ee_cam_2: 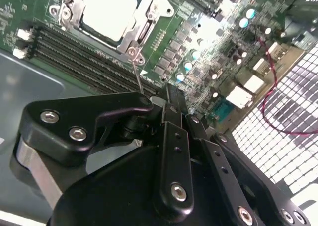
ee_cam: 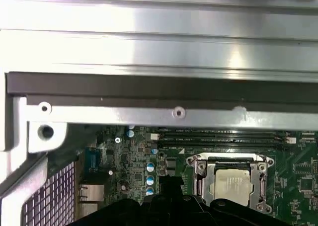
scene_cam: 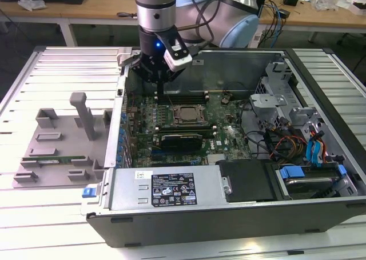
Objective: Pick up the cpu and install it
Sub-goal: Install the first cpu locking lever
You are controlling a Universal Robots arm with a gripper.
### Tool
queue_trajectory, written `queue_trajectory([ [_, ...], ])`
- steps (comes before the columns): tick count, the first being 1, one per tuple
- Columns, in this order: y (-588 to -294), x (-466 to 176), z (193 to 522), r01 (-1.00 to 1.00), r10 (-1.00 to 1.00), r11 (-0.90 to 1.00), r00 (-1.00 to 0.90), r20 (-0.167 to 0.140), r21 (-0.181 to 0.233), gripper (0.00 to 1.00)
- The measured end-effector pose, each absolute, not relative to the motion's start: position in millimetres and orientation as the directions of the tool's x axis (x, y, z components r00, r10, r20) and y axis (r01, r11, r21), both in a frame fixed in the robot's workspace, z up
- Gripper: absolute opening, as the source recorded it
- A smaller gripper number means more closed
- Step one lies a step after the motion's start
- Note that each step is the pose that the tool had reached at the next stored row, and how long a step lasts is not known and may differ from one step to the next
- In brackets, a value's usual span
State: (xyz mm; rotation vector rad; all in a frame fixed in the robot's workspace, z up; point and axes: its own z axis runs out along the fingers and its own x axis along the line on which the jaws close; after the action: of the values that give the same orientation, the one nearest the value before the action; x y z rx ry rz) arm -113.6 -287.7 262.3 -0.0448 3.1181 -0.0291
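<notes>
Exterior view: tool (scene_cam: 160, 84) above seated cpu (scene_cam: 187, 115).

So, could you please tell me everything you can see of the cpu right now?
The cpu is a flat square chip with a pale, silvery metal top. It lies level in its socket on the green motherboard, framed by the socket's metal bracket, beside the long dark memory slots. The gripper hangs above the board next to it, not touching it.

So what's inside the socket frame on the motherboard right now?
The cpu sits inside the socket frame, its silver top showing in both wrist views and the exterior view. Whatever lies beneath the chip is covered. The gripper hovers beside the socket, over the memory slots.
</notes>
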Motion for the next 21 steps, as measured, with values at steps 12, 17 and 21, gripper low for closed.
queue_trajectory([
  [12,-279,-107,261,-0.029,-0.029,0.999,-0.999,-0.023,-0.020,0.11],
  [17,-279,-100,261,-0.029,-0.029,0.999,-0.999,-0.023,-0.022,0.11],
  [21,-279,-94,261,-0.029,-0.030,0.999,-0.999,-0.023,-0.023,0.11],
])
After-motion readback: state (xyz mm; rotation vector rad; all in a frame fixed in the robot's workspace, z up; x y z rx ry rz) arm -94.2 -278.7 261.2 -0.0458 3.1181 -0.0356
